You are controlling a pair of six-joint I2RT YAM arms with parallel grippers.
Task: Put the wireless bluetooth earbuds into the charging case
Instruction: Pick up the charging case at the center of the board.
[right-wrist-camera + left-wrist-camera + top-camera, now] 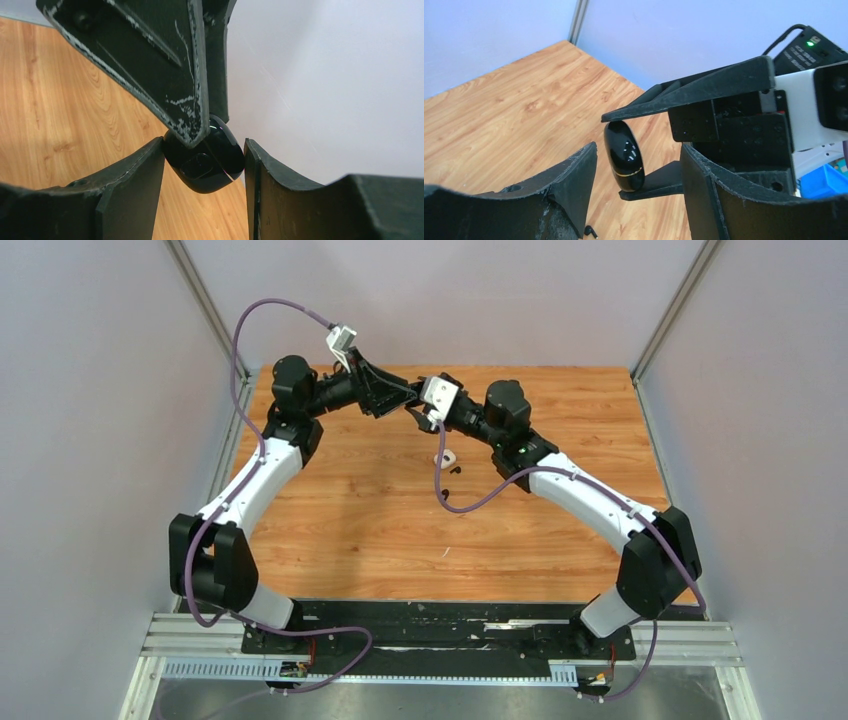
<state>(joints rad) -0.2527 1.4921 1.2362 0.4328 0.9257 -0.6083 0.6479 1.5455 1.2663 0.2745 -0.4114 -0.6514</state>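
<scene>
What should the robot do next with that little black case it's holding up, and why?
Probably the left gripper should close gently on one half of the charging case and ease its lid open. The right gripper holds the case above the table, its seam looks shut, and the left fingers stand open either side of it, so no earbud could go in yet.

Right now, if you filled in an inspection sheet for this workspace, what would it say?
Surface: wooden table, no spills seen.
Job's things: black charging case held in the air, lid apparently shut; tiny black earbud on the wood beside a small white object, too small to identify.
Clutter: pale scrap nearer the arm bases.
Claws: right claw shut on the case; left claw open around it.
Cables: purple cable on each arm; the right one sags toward the table.
Surroundings: pale walls, metal frame posts.
</scene>
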